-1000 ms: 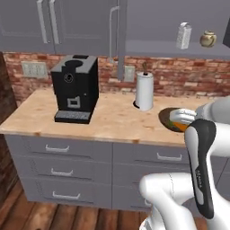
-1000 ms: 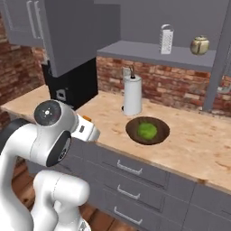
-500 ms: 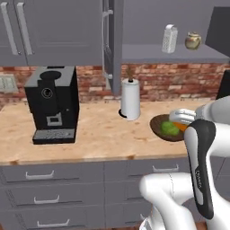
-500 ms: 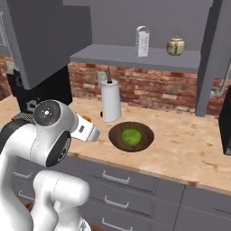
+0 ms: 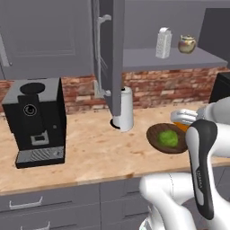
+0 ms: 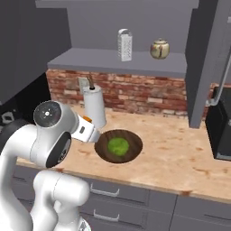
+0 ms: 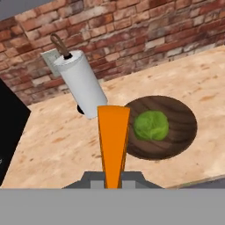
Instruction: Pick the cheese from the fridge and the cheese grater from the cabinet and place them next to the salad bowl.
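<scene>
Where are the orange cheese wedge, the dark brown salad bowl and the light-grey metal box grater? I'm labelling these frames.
Orange cheese wedge [image 7: 113, 140]: hand view, its flat face.
Dark brown salad bowl [image 6: 132, 145]: right base view, bare inner wall.
Light-grey metal box grater [image 6: 124, 45]: right base view, front face.

a: obstacles? paper towel roll [image 5: 125, 109] upright just beside the salad bowl [image 5: 155, 137]; open cabinet door [image 5: 111, 54] hanging above the roll.
b: free room? bare counter [image 6: 180, 153] on the bowl's far side from the roll, toward the black appliance [image 6: 222, 131].
</scene>
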